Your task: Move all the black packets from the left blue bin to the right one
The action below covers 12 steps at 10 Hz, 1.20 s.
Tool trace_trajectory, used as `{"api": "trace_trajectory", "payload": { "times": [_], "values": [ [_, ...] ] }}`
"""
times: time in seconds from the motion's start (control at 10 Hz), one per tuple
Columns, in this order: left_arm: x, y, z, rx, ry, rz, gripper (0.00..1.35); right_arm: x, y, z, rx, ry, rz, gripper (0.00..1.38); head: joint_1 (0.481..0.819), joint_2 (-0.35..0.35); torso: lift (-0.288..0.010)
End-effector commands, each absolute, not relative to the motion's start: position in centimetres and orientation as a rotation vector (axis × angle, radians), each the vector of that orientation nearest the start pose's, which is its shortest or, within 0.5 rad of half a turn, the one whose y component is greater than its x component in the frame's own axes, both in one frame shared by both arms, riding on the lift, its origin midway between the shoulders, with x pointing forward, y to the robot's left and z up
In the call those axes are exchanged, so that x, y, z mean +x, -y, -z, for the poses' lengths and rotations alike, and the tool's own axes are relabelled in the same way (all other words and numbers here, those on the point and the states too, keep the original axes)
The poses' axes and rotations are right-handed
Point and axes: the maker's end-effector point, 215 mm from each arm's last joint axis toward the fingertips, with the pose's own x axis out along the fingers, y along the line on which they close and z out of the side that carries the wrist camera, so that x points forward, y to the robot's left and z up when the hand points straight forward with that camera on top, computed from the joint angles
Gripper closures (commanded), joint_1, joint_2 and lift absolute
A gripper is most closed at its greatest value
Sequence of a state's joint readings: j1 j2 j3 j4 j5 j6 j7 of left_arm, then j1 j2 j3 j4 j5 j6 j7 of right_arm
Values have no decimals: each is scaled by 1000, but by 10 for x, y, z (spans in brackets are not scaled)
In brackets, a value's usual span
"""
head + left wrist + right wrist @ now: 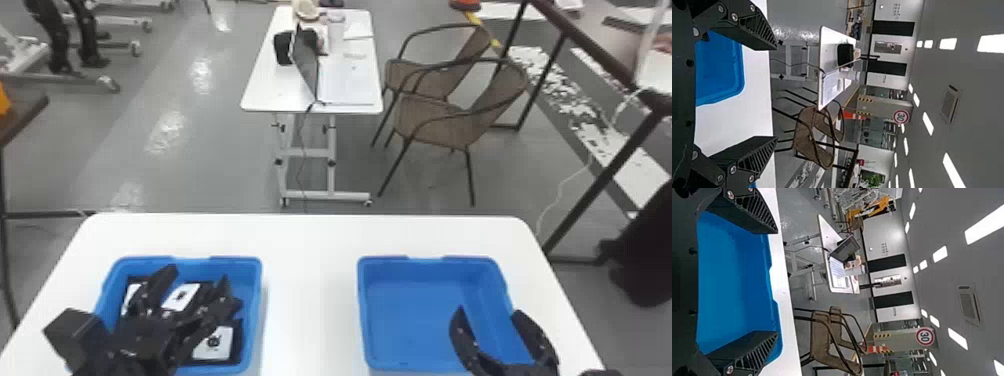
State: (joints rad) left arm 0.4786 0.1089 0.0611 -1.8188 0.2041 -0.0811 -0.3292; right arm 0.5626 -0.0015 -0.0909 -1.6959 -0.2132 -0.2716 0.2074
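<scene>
My left gripper (195,289) is open over the left blue bin (254,300), partly covering the black packets (236,345) with white labels that lie inside. Several packets are in there; the arm hides part of the pile. In the left wrist view the left gripper (775,93) has its fingers wide apart, with part of the left bin (719,66) behind them. My right gripper (488,312) stands open above the right side of the right blue bin (410,320), whose visible floor is bare. The right wrist view has the right gripper (777,282) spread over that bin (730,282).
Both bins sit on a white table (310,280), with a strip of tabletop between them. Beyond its far edge stand a smaller white table (350,95) with a laptop and two brown chairs (440,117). A dark metal frame (590,200) is at the right.
</scene>
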Motion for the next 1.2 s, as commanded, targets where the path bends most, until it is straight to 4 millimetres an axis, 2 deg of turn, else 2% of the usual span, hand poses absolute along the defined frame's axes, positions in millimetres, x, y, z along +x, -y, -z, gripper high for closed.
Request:
{"api": "trace_trajectory", "payload": {
  "times": [0.0, 0.2, 0.4, 0.6, 0.7, 0.9, 1.1],
  "values": [
    [429, -218, 416, -102, -129, 284, 226, 382, 252, 462, 181, -129, -36, 102, 695, -49, 0],
    [428, -218, 417, -102, -130, 284, 226, 379, 253, 465, 195, -133, -25, 98, 695, -52, 0],
    [423, -227, 431, -112, -176, 290, 226, 380, 244, 470, 244, -140, -29, 104, 695, -47, 0],
    [411, -250, 452, -166, -253, 240, 226, 381, 241, 469, 246, -141, -33, 104, 695, -29, 0],
    [398, -259, 464, -208, -285, 197, 226, 381, 241, 471, 248, -147, -35, 104, 695, -8, 0],
    [369, -269, 510, -317, -456, 165, 229, 380, 239, 474, 253, -159, -37, 104, 695, 27, 0],
    [370, -287, 519, -257, -512, 171, 226, 382, 236, 474, 263, -160, -42, 102, 695, 42, 0]
  ]
}}
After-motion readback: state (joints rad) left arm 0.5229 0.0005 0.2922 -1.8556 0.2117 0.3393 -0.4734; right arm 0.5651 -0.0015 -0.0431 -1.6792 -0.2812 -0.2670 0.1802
